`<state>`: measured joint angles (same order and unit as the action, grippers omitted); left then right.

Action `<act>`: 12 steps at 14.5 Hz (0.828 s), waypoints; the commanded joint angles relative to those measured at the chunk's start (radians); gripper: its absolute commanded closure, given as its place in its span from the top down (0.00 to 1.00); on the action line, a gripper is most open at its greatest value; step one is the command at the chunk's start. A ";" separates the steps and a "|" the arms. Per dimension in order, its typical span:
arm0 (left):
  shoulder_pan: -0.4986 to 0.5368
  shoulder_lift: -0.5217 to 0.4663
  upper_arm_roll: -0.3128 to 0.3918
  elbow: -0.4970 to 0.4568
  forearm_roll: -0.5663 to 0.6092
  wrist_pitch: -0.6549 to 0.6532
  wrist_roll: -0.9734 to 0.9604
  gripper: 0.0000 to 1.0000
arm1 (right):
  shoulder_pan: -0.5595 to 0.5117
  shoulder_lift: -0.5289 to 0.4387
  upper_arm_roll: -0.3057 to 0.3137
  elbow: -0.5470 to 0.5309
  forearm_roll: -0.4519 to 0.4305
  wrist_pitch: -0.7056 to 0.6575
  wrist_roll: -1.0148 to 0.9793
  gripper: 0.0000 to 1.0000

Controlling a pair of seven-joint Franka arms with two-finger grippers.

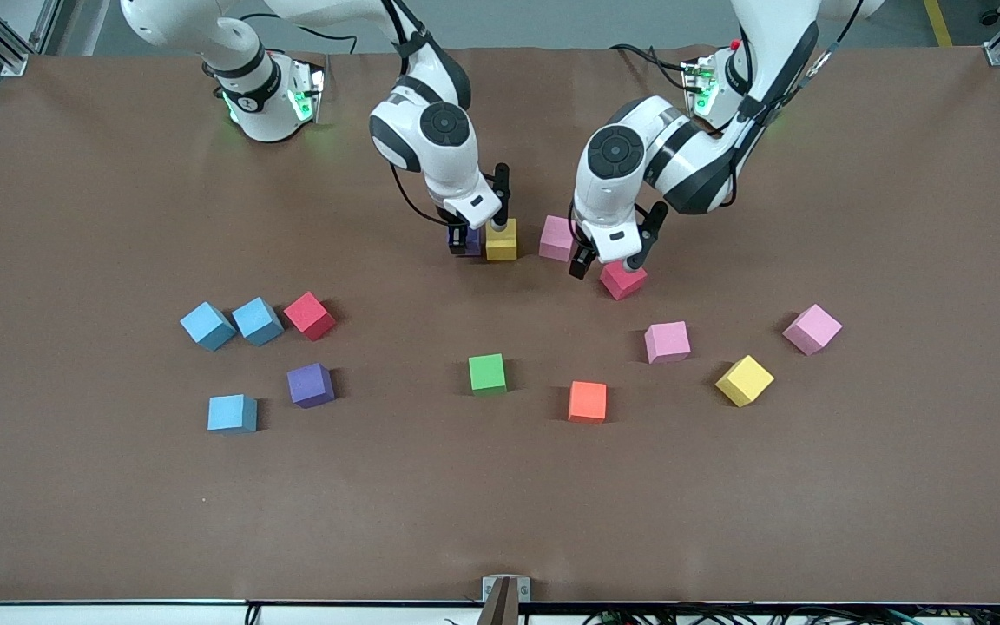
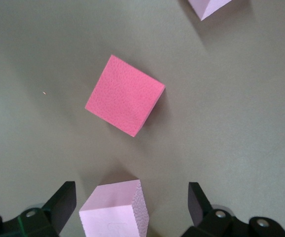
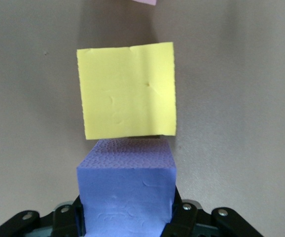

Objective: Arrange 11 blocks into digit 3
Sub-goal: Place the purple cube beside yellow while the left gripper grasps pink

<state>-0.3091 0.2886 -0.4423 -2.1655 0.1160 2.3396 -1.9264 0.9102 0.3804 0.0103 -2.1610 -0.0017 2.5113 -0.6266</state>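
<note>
Ten loose blocks lie nearest the camera, then the open left gripper (image 1: 611, 259) over a red block (image 1: 622, 280) beside a pink block (image 1: 557, 237), and the right gripper (image 1: 476, 236) clamping a purple block (image 3: 126, 195), best seated flush against the yellow block (image 1: 502, 240).

Even, bright overhead light casts short soft shadows beside each cube on the matte brown table (image 1: 75, 486); wrist views are slightly soft.

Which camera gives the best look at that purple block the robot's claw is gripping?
The right wrist view: the purple block fills the foreground between the right claw's fingers, right beside the yellow block. The front view shows only a sliver beneath the arm. The left wrist view misses it entirely.
</note>
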 commanded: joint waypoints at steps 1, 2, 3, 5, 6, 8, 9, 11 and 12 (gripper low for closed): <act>0.002 -0.008 -0.004 -0.054 -0.022 0.052 -0.051 1.00 | 0.010 0.011 -0.016 -0.005 -0.015 0.015 -0.004 0.31; 0.002 0.000 -0.004 -0.062 -0.022 0.062 -0.066 1.00 | 0.006 0.012 -0.016 -0.005 -0.017 0.011 -0.004 0.31; 0.002 0.006 -0.006 -0.071 -0.022 0.069 -0.083 1.00 | 0.006 0.014 -0.016 -0.006 -0.015 0.005 -0.004 0.31; -0.002 0.015 -0.006 -0.083 -0.022 0.093 -0.109 1.00 | 0.009 0.026 -0.016 -0.003 -0.015 0.003 -0.004 0.36; -0.007 0.024 -0.012 -0.085 -0.024 0.104 -0.124 1.00 | 0.007 0.029 -0.016 0.001 -0.015 0.003 -0.004 0.36; -0.012 0.044 -0.016 -0.085 -0.024 0.125 -0.160 1.00 | 0.010 0.040 -0.016 0.012 -0.015 0.003 0.004 0.36; -0.012 0.050 -0.022 -0.086 -0.024 0.141 -0.170 1.00 | 0.013 0.045 -0.016 0.016 -0.015 0.003 0.019 0.36; -0.012 0.069 -0.027 -0.086 -0.024 0.170 -0.195 1.00 | 0.016 0.060 -0.016 0.036 -0.015 0.003 0.022 0.36; -0.013 0.078 -0.027 -0.086 -0.024 0.179 -0.198 1.00 | 0.021 0.067 -0.016 0.046 -0.015 0.003 0.025 0.36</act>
<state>-0.3200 0.3564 -0.4653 -2.2432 0.1145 2.4848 -2.1100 0.9143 0.4199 -0.0006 -2.1468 -0.0025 2.5129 -0.6235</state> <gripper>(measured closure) 0.000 0.392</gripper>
